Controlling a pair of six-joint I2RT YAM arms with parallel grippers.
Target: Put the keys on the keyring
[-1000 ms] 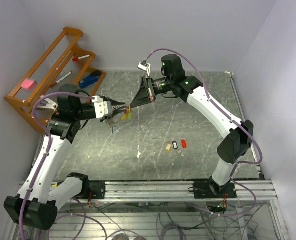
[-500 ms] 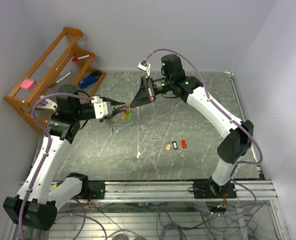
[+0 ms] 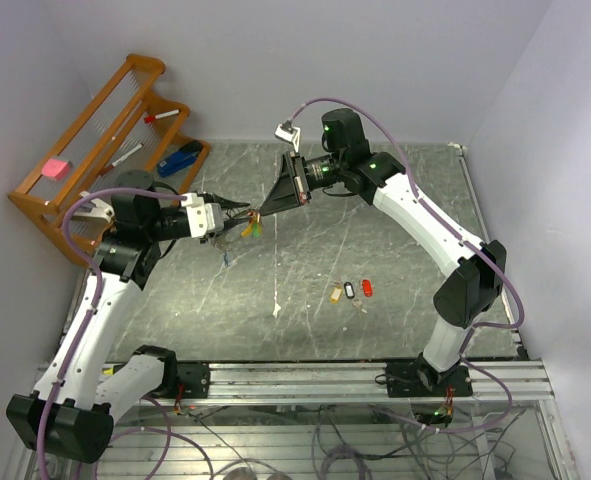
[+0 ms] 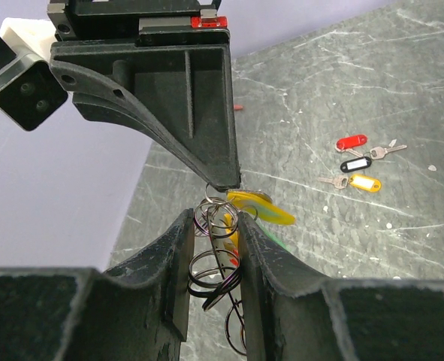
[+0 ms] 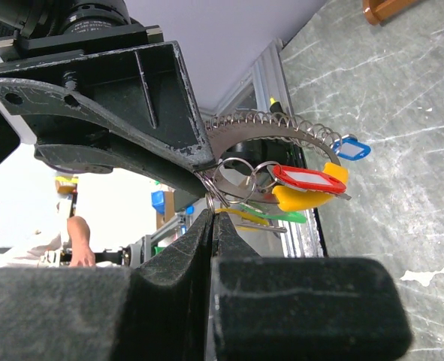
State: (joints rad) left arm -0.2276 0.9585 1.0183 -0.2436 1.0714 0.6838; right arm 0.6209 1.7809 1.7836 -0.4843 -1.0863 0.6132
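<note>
The left claw [image 4: 215,218] grasps the keyring [image 4: 211,269], its coils clamped between both fingers. The right claw [image 5: 210,214], clenched, meets it tip to tip, touching the top coil. Yellow, green and red tagged keys [image 5: 309,180] hang just beside the tips. Three loose keys [image 4: 357,163] lie close together on the bench [image 4: 402,90].

Loose keys [image 4: 355,164] on bench [image 3: 305,260]: three, tagged red, black and yellow. Hanging tags [image 5: 308,179] at keyring [image 5: 235,175]: four, namely red, yellow, green, blue. Wooden rack [image 3: 140,66]: one.
</note>
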